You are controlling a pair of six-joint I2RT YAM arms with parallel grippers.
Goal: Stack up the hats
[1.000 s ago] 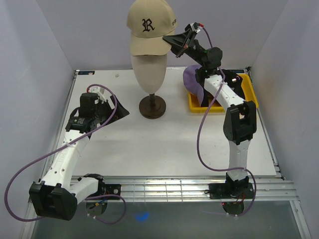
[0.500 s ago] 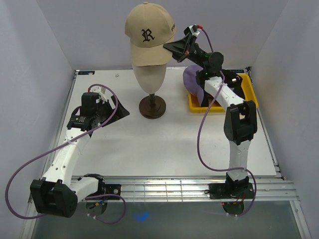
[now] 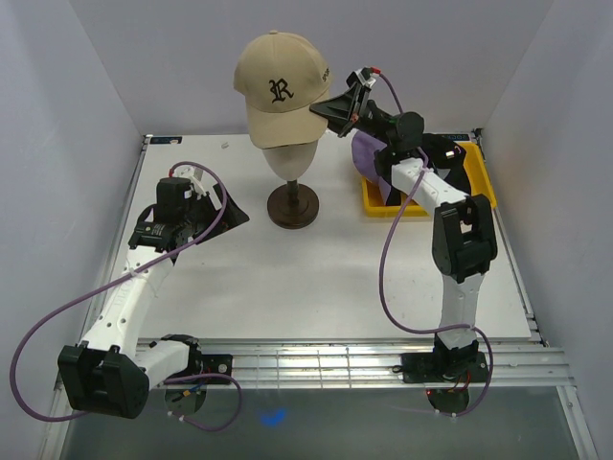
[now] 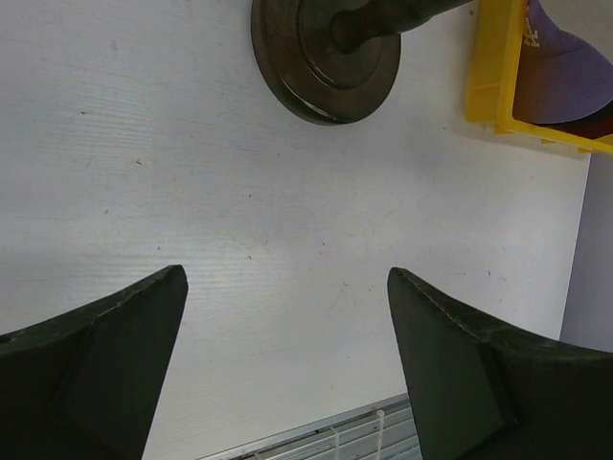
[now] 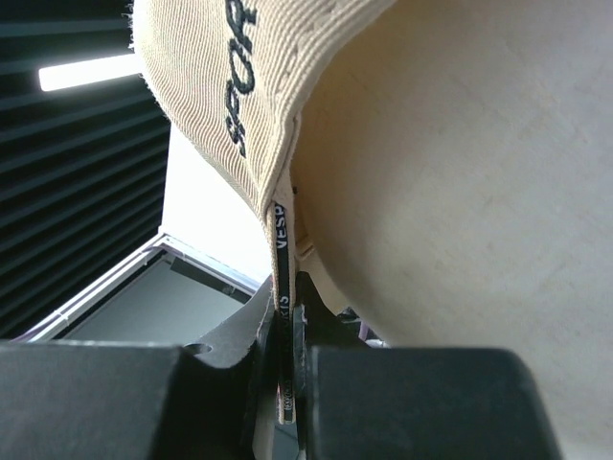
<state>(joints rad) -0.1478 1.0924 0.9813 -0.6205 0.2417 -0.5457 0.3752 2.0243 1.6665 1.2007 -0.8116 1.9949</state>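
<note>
The white table (image 3: 287, 278) fills the overhead view, and in the left wrist view it lies bare under and between the left jaws. The mannequin head (image 3: 290, 158) stands upright on its dark round base (image 3: 293, 205), just left of the right jaws. The left wrist camera catches only that base (image 4: 326, 57), ahead of its jaws and well apart from them, with the head cut off by the frame. The yellow bin (image 3: 484, 172) sits below and behind the right jaws. It appears again at the far right beyond the left jaws (image 4: 493, 67).

The beige hat (image 3: 278, 91), marked with a black R, sits tilted on top of the head with its side edge reaching into the right jaws. Only the right wrist view shows that grip closely. The ribbed fabric (image 5: 211, 105) runs down to a thin edge that passes straight between the two pads, and a smooth beige curve, most likely the mannequin head (image 5: 460, 192), is beside them. The lavender hat (image 3: 369, 158) lies in the bin beneath the right jaws. The left wrist view shows its crown (image 4: 565, 57) with something dark red beneath it that cannot be identified.

The right gripper (image 3: 337, 105) is raised beside the head and is pinched tight on the beige hat's side edge, by the brim. The left gripper (image 3: 225, 216) hangs over the table with its jaws spread wide and nothing in them (image 4: 285, 275).
</note>
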